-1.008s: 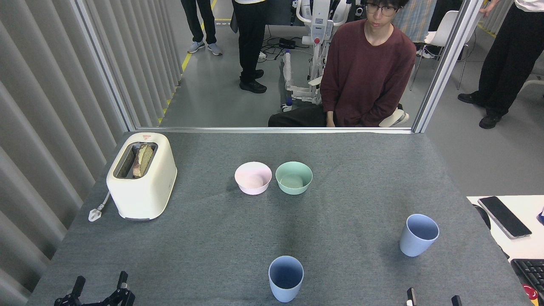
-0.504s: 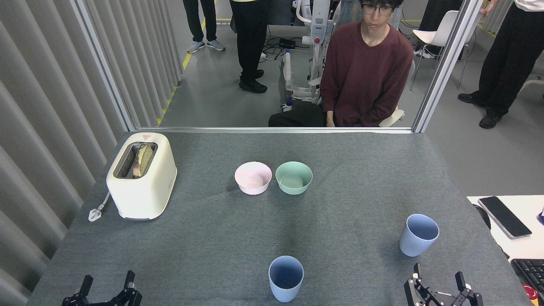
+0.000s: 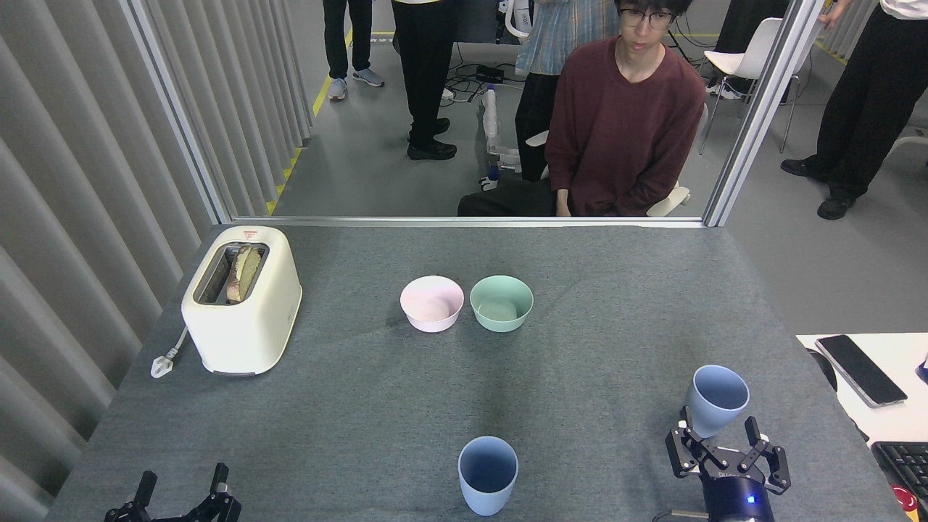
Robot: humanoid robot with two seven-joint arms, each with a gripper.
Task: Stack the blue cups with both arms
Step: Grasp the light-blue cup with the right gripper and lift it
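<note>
Surface (image 3: pixel 362 406): we see a grey felt-like top filling most of the head view, with the toaster, bowls and cups resting on it.
Person (image 3: pixel 623 123): seated beyond the far edge, in a dark red sweater; we also see other people standing farther back on the floor.
Toaster (image 3: pixel 243 301): cream, at the far left, slots up, with bread in the slot; its plug lies just beside it on the left.
Pink bowl (image 3: pixel 431 303): far centre, upright, just beside the green bowl (image 3: pixel 501 303), which stands to its right; we cannot tell whether their rims touch.
Right cup (image 3: pixel 715 400): pale blue, upright, mouth open toward us, near the right edge; we find its base just beyond the right tool and partly behind its fingers.
Near cup (image 3: pixel 488 475): pale blue, upright, at the near centre edge, well apart from the right cup and from both tools.
Right tool (image 3: pixel 727 444): black, at the lower right, fingers spread wide, one to each side of the right cup's base; we see no contact with the cup.
Left tool (image 3: pixel 181 486): black, at the lower left edge, only its finger ends in view, spread apart and holding nothing, well apart from the near cup.
Phone (image 3: pixel 860 370): dark, lying flat on a white desk at the right margin.
</note>
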